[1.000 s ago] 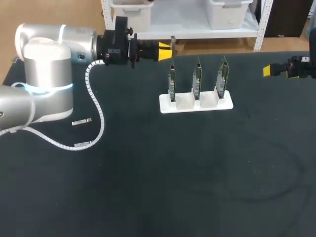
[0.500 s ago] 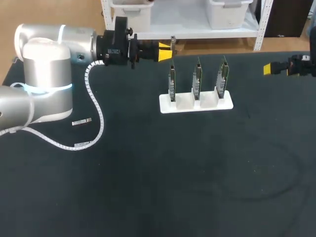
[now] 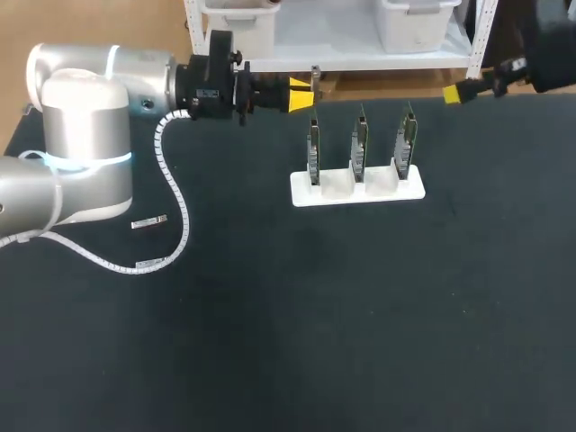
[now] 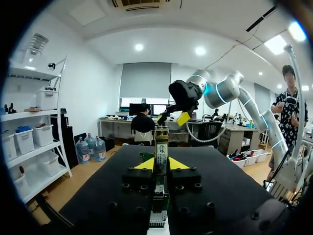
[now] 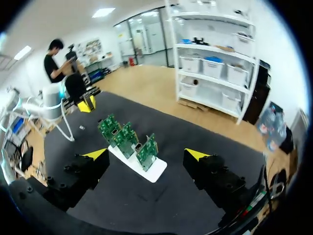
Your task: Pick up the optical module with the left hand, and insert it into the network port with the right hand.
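Now the left hand (image 3: 301, 94) pinches the optical module (image 4: 161, 145) behind the white rack (image 3: 357, 192); the right hand (image 5: 145, 154), spread wide, empty, hangs well off it. A skewed handover could drop it.

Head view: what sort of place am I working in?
Probably a robotics test bench for electronics work: a dark table, a white holder with three upright green circuit boards, and my left arm and right arm.

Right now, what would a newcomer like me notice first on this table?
Three green circuit boards standing upright in a white stand at mid-table catch the eye. Beyond its left end, the yellow-tipped left gripper holds a slim optical module; the right gripper hangs open at the far right.
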`<state>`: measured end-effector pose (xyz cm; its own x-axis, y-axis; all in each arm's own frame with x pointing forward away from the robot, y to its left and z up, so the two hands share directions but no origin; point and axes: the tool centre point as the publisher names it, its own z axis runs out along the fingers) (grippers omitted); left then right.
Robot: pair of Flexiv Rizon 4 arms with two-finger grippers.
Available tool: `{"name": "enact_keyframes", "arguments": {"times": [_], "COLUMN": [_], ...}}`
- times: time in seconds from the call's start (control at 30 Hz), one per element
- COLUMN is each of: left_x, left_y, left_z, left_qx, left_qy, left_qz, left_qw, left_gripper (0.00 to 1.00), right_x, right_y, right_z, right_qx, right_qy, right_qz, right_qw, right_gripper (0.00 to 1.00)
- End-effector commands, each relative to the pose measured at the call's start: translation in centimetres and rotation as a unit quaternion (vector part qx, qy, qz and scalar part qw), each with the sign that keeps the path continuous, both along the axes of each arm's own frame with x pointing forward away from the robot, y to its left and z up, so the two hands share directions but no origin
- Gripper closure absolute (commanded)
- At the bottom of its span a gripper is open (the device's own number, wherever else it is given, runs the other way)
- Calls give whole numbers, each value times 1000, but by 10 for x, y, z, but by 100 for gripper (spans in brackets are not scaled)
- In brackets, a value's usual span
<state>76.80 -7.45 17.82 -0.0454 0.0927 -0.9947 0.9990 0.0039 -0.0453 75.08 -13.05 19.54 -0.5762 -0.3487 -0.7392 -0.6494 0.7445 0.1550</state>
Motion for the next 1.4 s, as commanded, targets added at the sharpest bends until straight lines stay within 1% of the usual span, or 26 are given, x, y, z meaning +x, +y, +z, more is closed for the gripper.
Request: {"name": "enact_keyframes", "arguments": {"times": [0.03,0.1,0.7,0.73,0.77,0.83,0.9,0.93,1.03,1.1,1.2,1.27,1.37,1.4], "left_x": [1,1,1,1,1,1,1,1,1,1,1,1,1,1], "left_y": [0,0,0,0,0,0,0,0,0,0,0,0,0,0], "left_z": [0,0,0,0,0,0,0,0,0,0,0,0,0,0], "left_qx": [0,0,0,0,0,0,0,0,0,0,0,0,0,0], "left_qy": [0,0,0,0,0,0,0,0,0,0,0,0,0,0], "left_qz": [-1,-1,-1,-1,-1,-1,-1,-1,-1,-1,-1,-1,-1,-1], "left_qw": [1000,1000,1000,1000,1000,1000,1000,1000,1000,1000,1000,1000,1000,1000], "left_gripper": [100,100,100,100,100,100,100,100,100,100,100,100,100,100], "right_x": [24,24,24,23,22,22,22,22,23,20,17,15,14,14], "right_y": [11,12,12,16,20,30,41,46,60,68,78,84,92,95], "right_z": [2,5,5,10,14,22,25,26,26,27,28,28,27,27], "right_qx": [62,64,64,66,71,81,91,88,91,95,104,99,106,107], "right_qy": [76,61,61,48,41,19,10,6,3,-9,-15,-11,-6,-7], "right_qz": [191,169,169,185,199,234,268,276,298,312,327,336,345,354], "right_qw": [977,982,982,979,977,969,959,957,950,945,939,937,932,929], "right_gripper": [0,0,0,0,0,0,0,0,0,0,0,0,0,0]}}
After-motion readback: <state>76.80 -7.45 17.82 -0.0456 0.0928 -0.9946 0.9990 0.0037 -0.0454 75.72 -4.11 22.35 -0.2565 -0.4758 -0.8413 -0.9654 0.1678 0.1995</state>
